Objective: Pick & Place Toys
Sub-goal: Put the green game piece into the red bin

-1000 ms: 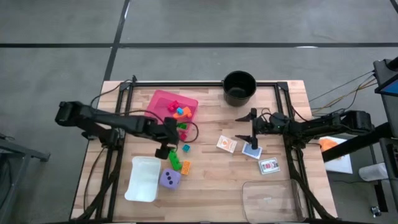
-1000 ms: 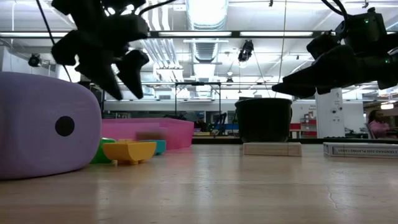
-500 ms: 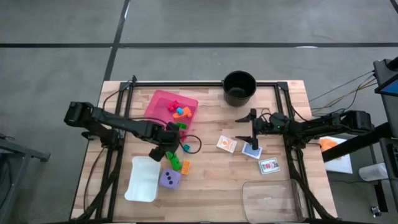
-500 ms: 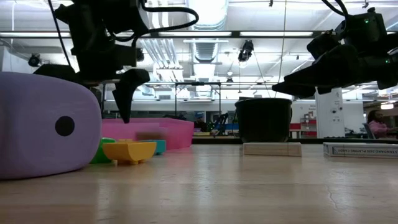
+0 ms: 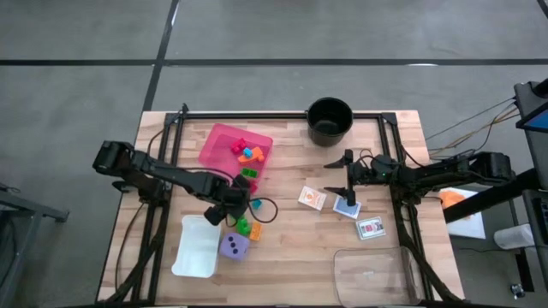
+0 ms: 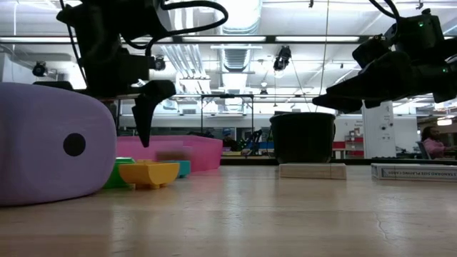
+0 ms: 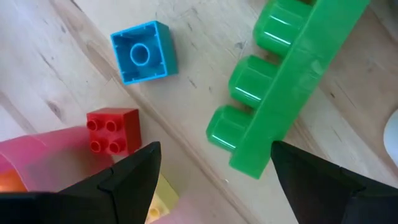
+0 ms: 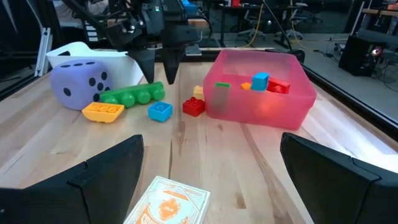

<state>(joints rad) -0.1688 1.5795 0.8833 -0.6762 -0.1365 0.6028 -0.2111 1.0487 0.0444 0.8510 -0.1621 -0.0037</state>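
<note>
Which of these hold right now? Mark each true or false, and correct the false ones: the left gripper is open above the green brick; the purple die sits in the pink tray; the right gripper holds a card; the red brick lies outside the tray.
1. The left gripper is open above the long green brick. True.
2. The purple die sits in the pink tray. False: it stands on the table, beside a white tray.
3. The right gripper holds a card. False: it is open and empty, above the table near the orange card.
4. A red brick lies on the table outside the pink tray. True.
</note>
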